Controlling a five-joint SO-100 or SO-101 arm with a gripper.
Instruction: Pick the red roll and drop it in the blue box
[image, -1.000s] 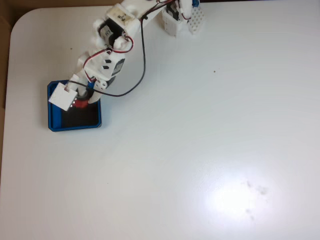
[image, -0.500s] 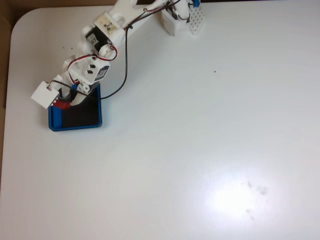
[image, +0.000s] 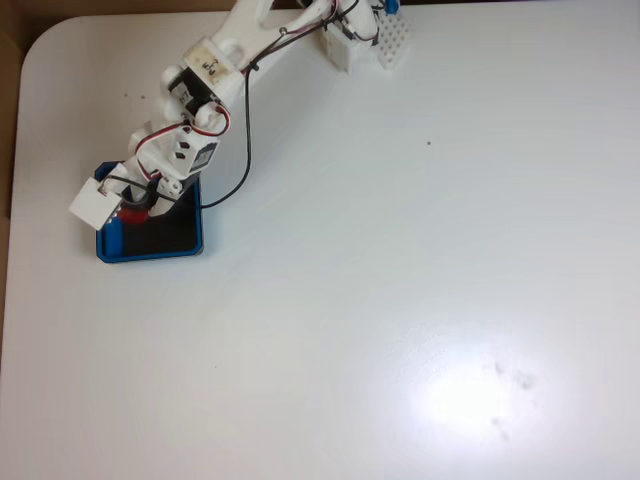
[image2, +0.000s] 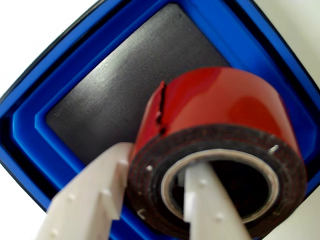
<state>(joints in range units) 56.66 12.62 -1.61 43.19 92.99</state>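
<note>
Red, glossy, stiff and light, the tape-like red roll (image2: 220, 115) hangs over the shallow blue box (image2: 30, 130), my white claw (image2: 150, 200) pinching its wall, one finger through the core.

We counted one red roll (image2: 220, 120), seen in both the wrist view and the fixed view. We counted one blue box (image: 150, 252), with one black inner floor. We counted one white arm (image: 205, 85), carrying one gripper (image2: 150, 200) with two white fingers (image2: 90, 195). We counted one white table (image: 420, 280). We counted two cables along the arm, one black and one red.
</note>
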